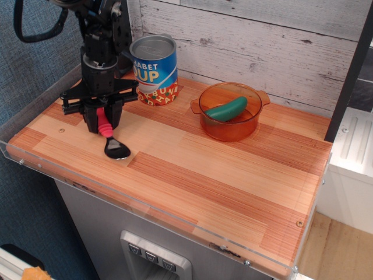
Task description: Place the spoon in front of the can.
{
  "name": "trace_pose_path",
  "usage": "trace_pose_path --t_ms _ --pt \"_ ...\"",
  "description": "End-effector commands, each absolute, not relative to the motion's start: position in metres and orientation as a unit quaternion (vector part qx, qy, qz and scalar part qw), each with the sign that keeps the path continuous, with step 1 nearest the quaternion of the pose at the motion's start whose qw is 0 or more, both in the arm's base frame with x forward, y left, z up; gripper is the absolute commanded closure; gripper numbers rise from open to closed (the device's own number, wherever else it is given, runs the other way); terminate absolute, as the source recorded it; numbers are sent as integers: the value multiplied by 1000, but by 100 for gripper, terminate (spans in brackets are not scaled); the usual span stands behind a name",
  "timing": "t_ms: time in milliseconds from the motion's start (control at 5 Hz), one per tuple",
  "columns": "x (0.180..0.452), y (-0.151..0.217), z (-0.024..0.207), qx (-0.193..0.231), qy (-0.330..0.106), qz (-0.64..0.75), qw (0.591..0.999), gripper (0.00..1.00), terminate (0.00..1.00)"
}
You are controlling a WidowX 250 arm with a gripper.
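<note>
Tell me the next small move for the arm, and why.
Probably open the fingers and let go. The gripper holds the spoon by its pink handle, and the metal bowl looks to be resting on the table, on the near side of the can, offset to its left. After that, lift straight up.
</note>
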State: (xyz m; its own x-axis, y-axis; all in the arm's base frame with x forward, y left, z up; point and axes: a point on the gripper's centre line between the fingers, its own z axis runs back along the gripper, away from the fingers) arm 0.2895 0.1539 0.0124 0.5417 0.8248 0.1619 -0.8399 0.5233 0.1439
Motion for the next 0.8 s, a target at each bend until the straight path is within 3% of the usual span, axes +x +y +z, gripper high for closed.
trace_pose_path --t_ms 0,400,600 --pt "284 146 23 79 -52 449 888 0 0" --pt "283 147 33 73 -51 430 898 0 0" --pt "285 142 46 90 -57 416 903 0 0"
